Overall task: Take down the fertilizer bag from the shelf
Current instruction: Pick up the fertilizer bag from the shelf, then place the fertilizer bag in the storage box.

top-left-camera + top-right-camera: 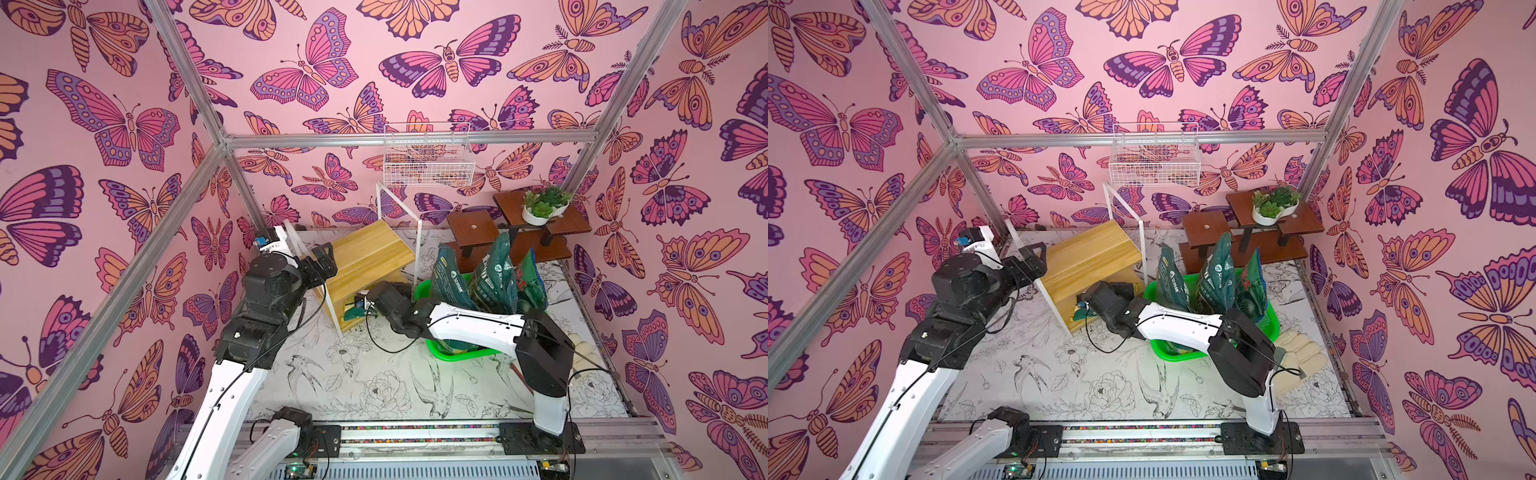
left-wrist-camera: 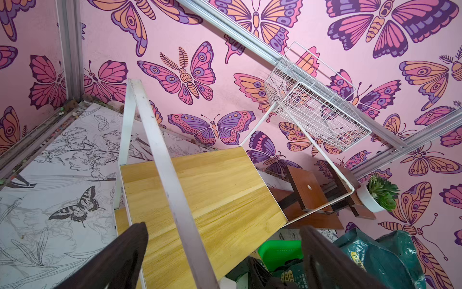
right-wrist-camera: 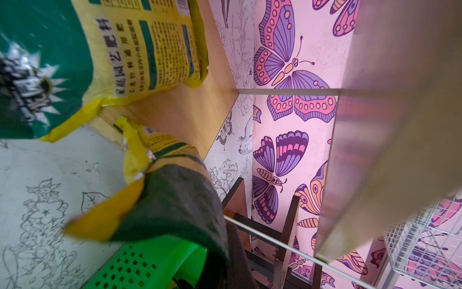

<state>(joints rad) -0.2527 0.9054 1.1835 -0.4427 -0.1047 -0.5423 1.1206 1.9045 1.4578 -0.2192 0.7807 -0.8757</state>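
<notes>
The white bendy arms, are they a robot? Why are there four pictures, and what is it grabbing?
Yes, they are two robot arms. Each one ends in a two-fingered pincher called a gripper. Two pictures come from two cameras high up, looking down on everything. The other two come from small cameras on the arms' wrists, so they show things close up.

On the flowery table stand a yellow wooden shelf, a dark brown plant stand with a potted plant, and a green basket holding three green bags. A white wire basket hangs on the back wall.

The right gripper is shut on the yellow edge of the fertilizer bag, which lies on the shelf's bottom board. The left gripper is open around the shelf's white frame tube and holds nothing.
</notes>
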